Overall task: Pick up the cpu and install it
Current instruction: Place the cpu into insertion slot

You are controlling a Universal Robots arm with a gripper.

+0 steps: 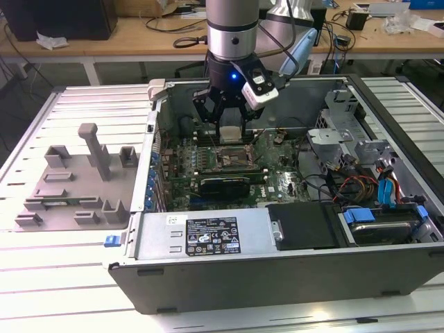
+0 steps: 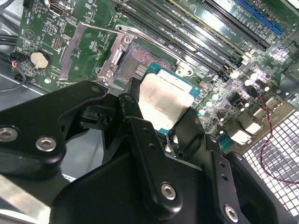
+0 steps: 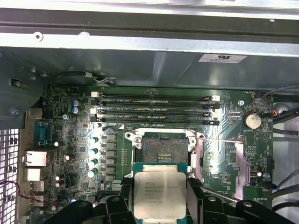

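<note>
The cpu (image 1: 229, 132) is a small square chip with a silvery top, and it hangs inside the open computer case (image 1: 208, 239) with my gripper (image 1: 229, 123) shut on it. In both wrist views the cpu (image 2: 163, 100) (image 3: 160, 191) sits between black fingers (image 2: 134, 112) (image 3: 194, 196) that press its two opposite edges. The dark metal-framed socket (image 1: 231, 157) (image 3: 161, 149) (image 2: 134, 65) lies open on the green motherboard just below and a little ahead of the chip. The chip hovers above the board, not touching the socket.
The socket's load plate (image 2: 88, 44) is swung open to one side. Memory slots (image 3: 156, 109) run along the socket's far side. A grey fixture block tray (image 1: 76, 180) sits at the exterior view's left. Cables and drive bays (image 1: 374, 187) fill the case's right part.
</note>
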